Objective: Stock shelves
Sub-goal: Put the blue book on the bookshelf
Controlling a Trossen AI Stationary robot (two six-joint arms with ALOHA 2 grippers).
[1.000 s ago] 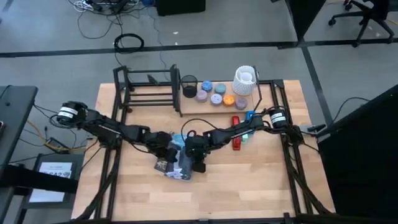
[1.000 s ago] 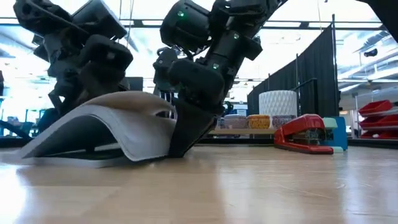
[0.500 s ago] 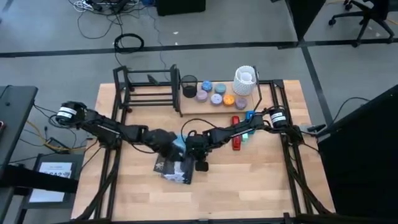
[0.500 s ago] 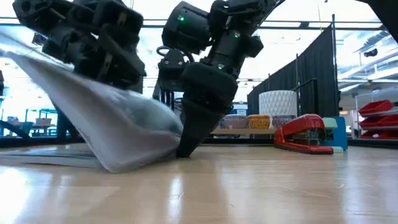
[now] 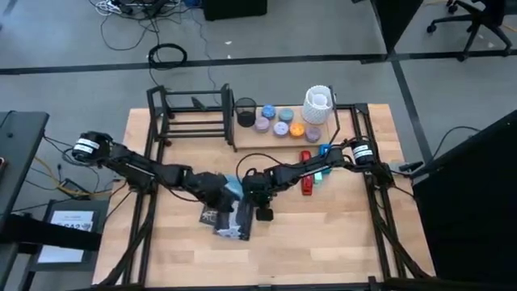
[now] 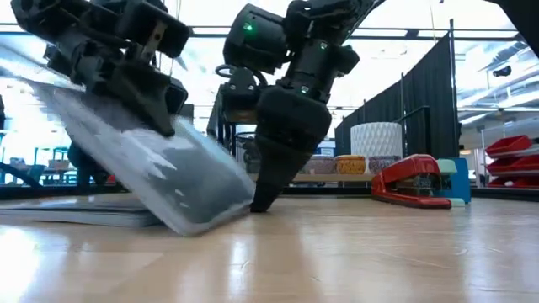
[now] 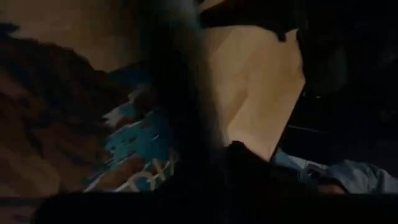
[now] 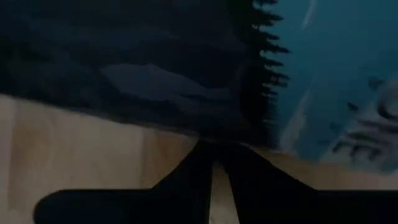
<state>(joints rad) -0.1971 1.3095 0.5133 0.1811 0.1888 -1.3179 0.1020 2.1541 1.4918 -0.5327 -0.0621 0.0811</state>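
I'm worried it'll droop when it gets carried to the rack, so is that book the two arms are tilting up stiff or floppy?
Probably floppy: the book looks thin and soft-covered. Held by the left gripper, it leans with its low edge on the table, so it may sag if lifted by one edge. The right gripper props that edge, which may slide on smooth wood.

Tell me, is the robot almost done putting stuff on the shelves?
Not yet. The board end of the shelves already holds small tubs and a white cup, but the barred part looks empty. Right now the left end effector tilts a book up while the right end effector props its edge. The red stapler waits on the table.
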